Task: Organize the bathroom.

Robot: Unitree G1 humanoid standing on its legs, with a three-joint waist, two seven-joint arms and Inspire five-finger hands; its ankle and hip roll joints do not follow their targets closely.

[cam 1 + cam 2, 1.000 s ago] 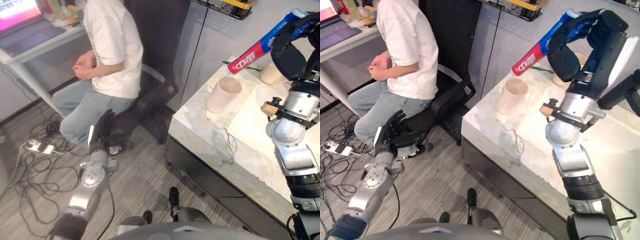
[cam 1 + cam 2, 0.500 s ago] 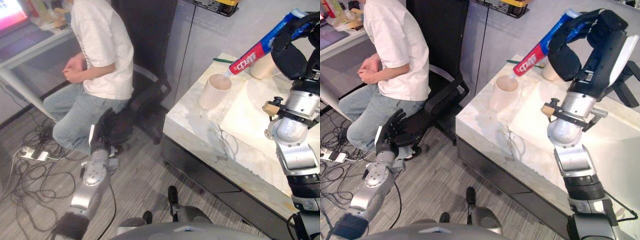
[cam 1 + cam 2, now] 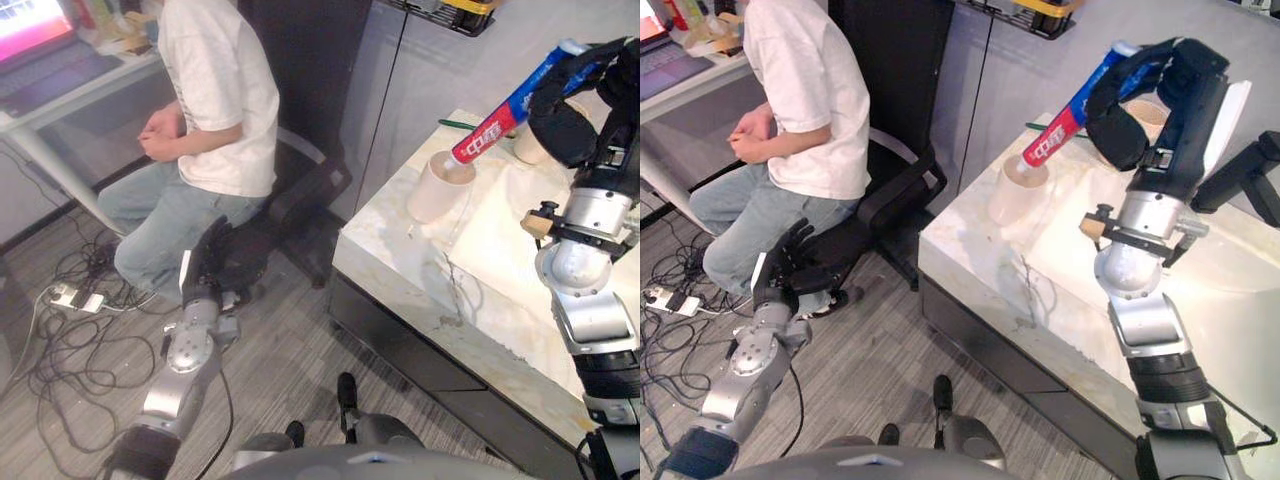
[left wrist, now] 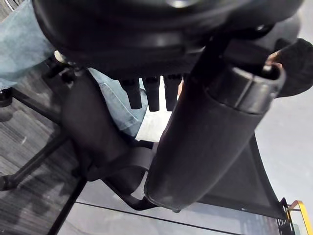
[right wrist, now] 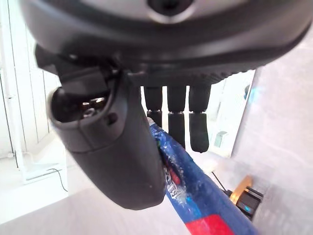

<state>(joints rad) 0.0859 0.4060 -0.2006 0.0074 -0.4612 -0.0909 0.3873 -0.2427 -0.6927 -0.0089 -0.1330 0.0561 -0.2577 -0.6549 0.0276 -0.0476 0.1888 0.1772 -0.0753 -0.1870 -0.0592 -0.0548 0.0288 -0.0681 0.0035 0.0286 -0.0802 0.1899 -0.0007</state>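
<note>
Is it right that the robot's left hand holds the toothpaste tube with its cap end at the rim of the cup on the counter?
Not quite: the right hand holds the toothpaste tube, as the right eye view shows. Its cap end is at the rim of the cup on the counter.

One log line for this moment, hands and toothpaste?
right hand: shut on toothpaste tube | tube tip: at cup mouth on counter | left hand: open, low near chair, idle
</note>
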